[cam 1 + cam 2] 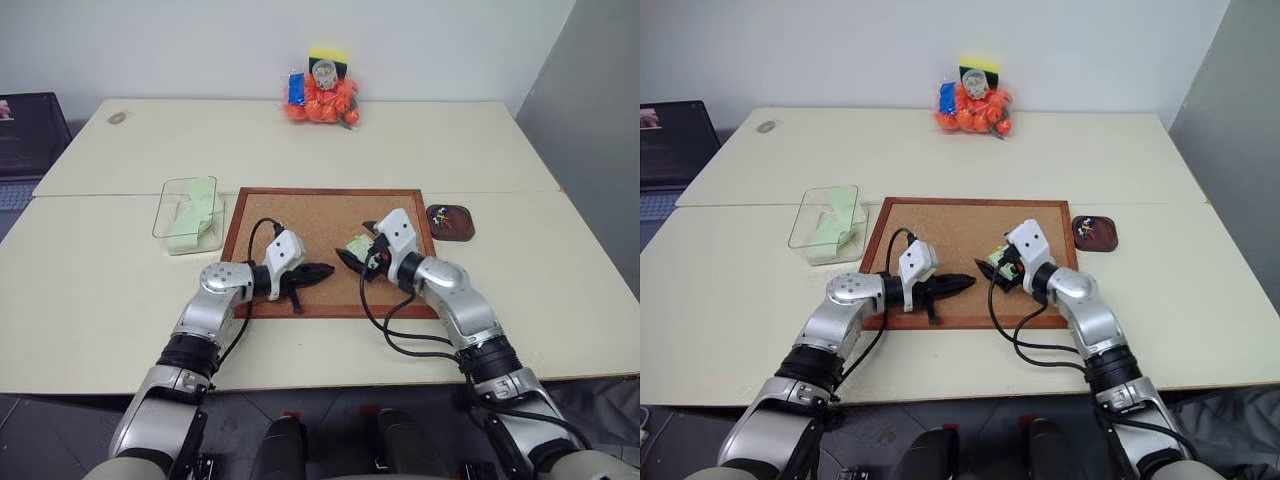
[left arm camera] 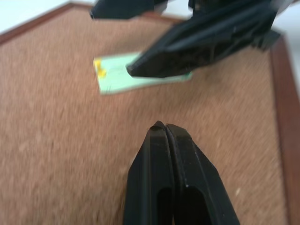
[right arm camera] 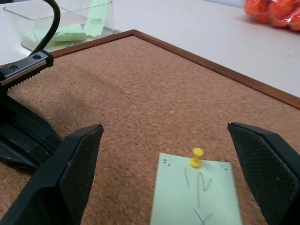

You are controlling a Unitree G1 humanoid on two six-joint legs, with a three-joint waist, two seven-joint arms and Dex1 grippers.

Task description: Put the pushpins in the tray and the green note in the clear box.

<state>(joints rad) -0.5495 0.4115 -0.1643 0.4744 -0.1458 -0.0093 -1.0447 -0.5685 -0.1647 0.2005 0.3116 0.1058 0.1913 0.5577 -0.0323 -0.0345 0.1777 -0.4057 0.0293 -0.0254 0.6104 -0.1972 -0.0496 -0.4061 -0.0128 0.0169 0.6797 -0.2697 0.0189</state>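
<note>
Now, a yellow pin (image 3: 196, 157) fixes the note (image 3: 197, 194) to the corkboard (image 1: 300, 215), so the step in hand is, by my reading, pulling that pin; right gripper (image 3: 173, 173) hangs just over the note, fingers wide apart, one either side of the pin and not touching it; left gripper (image 2: 165, 127) rests on the board nearby, fingers pressed together, empty. To do it well: centre the right fingers on the pin head, close on the head alone, lift straight out; the left tip could press the note flat so the paper does not tear or ride up.

Right wrist view gives the pin's colour, its place at the note's edge and pen marks on the paper; head views hide the note largely behind the right gripper, but place the tray (image 1: 452, 222) beside the board, coloured pins already in it, and the box (image 1: 186, 213) on the desk at the other side, holding green sheets.
</note>
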